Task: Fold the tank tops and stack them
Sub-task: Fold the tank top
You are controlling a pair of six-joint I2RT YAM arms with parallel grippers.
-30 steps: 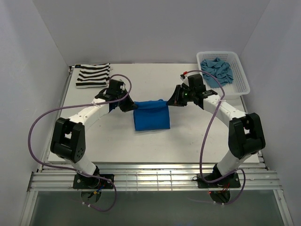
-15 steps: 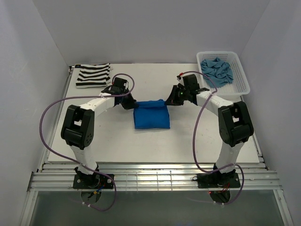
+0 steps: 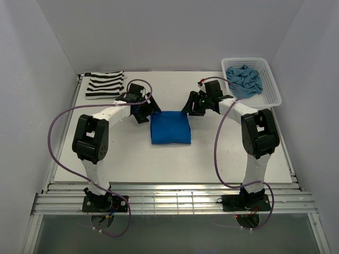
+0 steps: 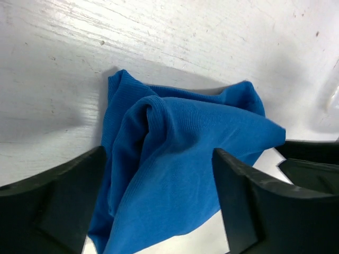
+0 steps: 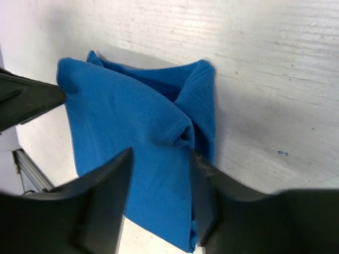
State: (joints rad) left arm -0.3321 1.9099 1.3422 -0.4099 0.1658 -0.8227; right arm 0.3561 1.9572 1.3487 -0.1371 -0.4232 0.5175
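The royal blue tank top (image 3: pixel 170 127) lies folded into a square at the table's middle. My left gripper (image 3: pixel 145 112) is at its far left corner, jaws wide open, with a bunched fold of blue cloth (image 4: pixel 180 132) lying loose between the fingers (image 4: pixel 53 211). At the far right corner my right gripper (image 3: pixel 192 108) is open too, standing over the puckered corner of the blue cloth (image 5: pixel 122 106). The black-and-white striped tank top (image 3: pixel 105 84) lies folded at the far left. The teal tank top (image 3: pixel 244 78) lies crumpled in the basket.
The white lattice basket (image 3: pixel 273 98) stands at the far right corner of the table. White walls enclose the table on three sides. Purple cables loop out from both arms over the table.
Both grippers carried the blue top's edge toward the far side and opened, letting it go. The top now lies flat as a neater square.
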